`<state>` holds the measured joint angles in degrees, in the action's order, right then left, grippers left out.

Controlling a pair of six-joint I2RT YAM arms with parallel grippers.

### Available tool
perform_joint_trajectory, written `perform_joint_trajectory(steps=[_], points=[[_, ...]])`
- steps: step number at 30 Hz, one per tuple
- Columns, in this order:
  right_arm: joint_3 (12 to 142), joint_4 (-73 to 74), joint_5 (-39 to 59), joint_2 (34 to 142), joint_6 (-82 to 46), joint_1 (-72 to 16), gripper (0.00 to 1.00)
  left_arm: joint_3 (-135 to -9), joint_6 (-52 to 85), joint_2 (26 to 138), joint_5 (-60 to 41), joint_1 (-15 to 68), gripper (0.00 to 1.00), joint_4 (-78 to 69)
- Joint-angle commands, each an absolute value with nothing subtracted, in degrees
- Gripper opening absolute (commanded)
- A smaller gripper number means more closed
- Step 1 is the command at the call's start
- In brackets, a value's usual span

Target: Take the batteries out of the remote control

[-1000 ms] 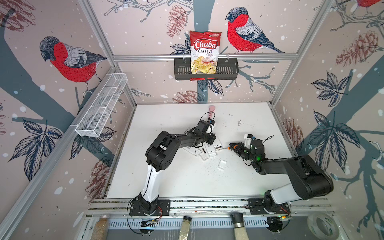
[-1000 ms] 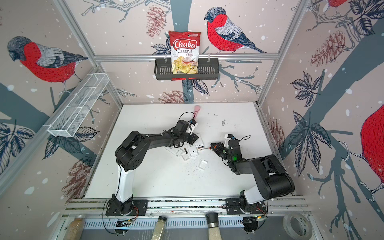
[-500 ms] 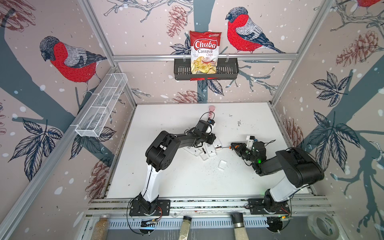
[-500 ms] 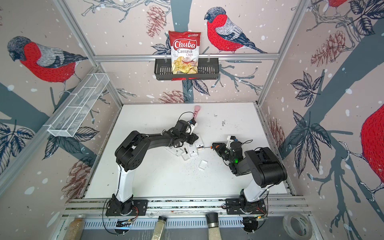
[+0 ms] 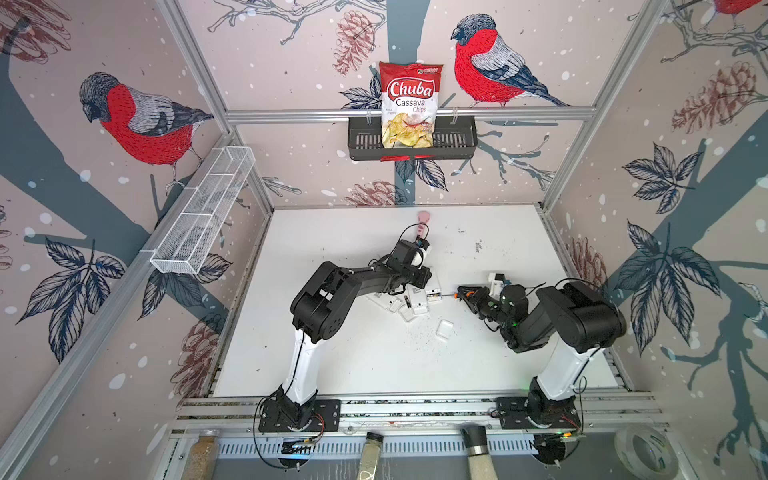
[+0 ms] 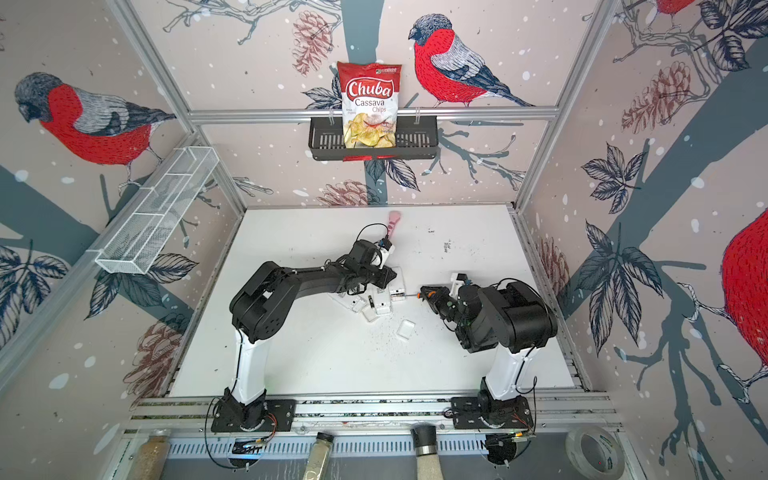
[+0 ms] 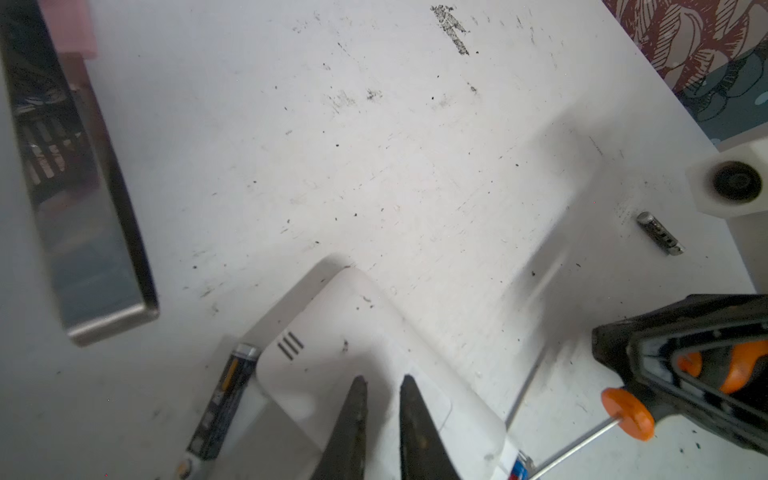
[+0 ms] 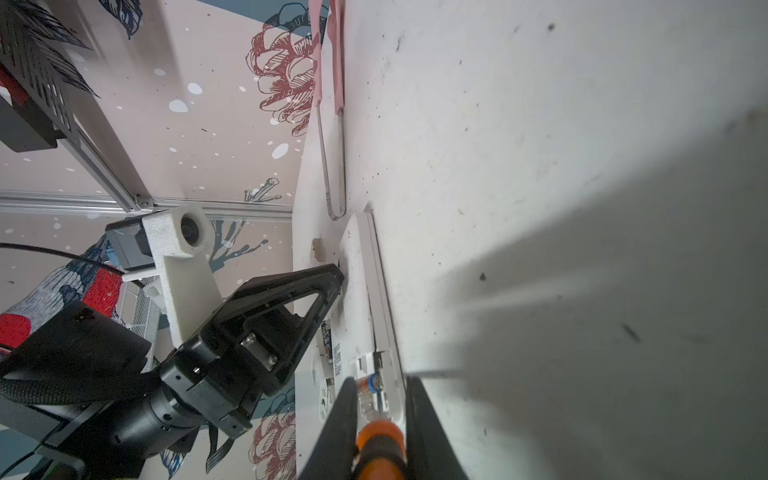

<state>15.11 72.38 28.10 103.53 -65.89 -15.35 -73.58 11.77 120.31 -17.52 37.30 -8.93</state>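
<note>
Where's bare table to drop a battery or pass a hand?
Free: front middle of the table, from the white cover to the near edge; back right corner beyond the screwdriver. Crowded: middle, around the remotes; tongs at back centre.

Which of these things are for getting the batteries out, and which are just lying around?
For the job: remote control, battery beside it, loose battery, screwdriver held by the right end effector.

Just lying about: pink-handled tongs, chips bag, wire basket, tape roll.
</note>
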Motion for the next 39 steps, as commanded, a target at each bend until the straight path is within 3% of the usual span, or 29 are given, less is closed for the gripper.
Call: perform_joint_trajectory(steps=[1, 19, 27, 39], points=[[16.12, 76.31, 27.37, 103.06, -66.23, -15.64, 0.00, -73.29, 11.51, 120.59, -16.48, 37.18, 0.18, -2.72], [19.02, 65.32, 25.10, 96.44, -61.07, -17.23, 0.00, -73.53, 11.33, 119.93, -16.37, 36.26, 0.18, -2.37], [23.26, 46.28, 22.66, 87.13, -53.01, -16.83, 0.00, -73.56, 12.52, 116.07, -15.19, 35.16, 0.19, -3.48], [28.74, 19.26, 19.60, 73.17, -43.48, -1.09, 0.00, -74.89, 12.29, 112.02, -12.48, 36.38, 0.22, -2.18]])
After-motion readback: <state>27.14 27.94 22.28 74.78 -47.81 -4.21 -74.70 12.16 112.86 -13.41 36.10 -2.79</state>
